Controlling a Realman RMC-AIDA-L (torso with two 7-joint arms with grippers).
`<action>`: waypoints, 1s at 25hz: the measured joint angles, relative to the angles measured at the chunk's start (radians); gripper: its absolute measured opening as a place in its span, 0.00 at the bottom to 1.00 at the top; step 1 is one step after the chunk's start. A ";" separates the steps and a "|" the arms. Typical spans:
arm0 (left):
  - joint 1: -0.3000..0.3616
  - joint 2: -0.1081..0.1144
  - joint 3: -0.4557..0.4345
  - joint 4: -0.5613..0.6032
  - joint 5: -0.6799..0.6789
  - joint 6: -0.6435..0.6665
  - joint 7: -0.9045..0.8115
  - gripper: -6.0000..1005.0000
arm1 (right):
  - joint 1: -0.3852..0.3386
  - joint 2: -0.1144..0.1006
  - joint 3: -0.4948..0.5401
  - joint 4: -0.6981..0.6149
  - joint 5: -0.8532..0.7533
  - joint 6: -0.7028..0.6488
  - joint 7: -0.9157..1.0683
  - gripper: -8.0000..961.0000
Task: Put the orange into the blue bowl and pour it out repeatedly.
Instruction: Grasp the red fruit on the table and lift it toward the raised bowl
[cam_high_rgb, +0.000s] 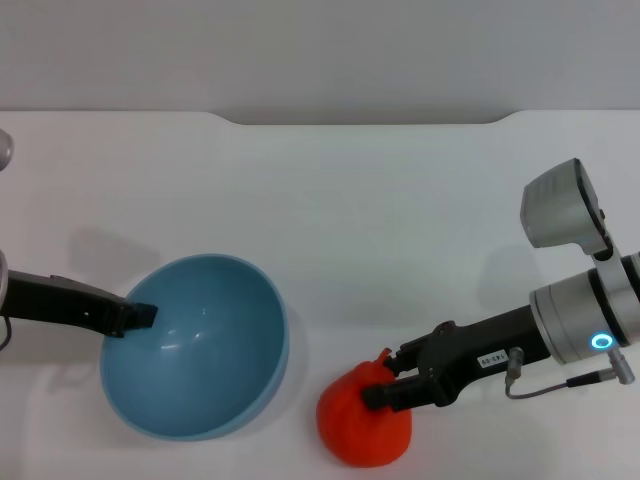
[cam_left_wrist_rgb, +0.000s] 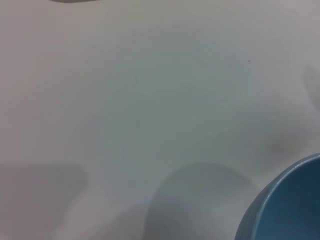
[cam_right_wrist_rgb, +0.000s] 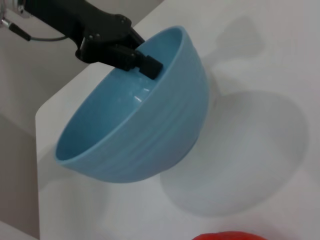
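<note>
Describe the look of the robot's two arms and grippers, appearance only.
The right gripper is matte black and angular, with a small white label. Behind it sits a silver-grey cylindrical wrist with a glowing blue ring, a grey camera housing above, and a thin grey cable looping below. The left gripper is likewise black, on a slim black forearm.

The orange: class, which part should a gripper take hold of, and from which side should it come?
Grip the orange across its round middle, coming from the robot's right as the right gripper does. The blue bowl, held tilted by the left gripper, crowds its other side.
</note>
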 joint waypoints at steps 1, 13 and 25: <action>0.000 0.000 0.001 0.000 0.000 0.000 0.000 0.02 | 0.001 -0.001 0.000 0.000 0.000 0.000 0.000 0.63; -0.012 -0.002 0.013 -0.005 0.000 -0.002 0.000 0.04 | -0.028 -0.007 0.010 -0.038 0.010 -0.019 0.003 0.23; -0.081 -0.001 0.166 -0.042 0.002 -0.056 -0.033 0.05 | -0.255 -0.011 0.201 -0.557 0.126 -0.333 0.007 0.14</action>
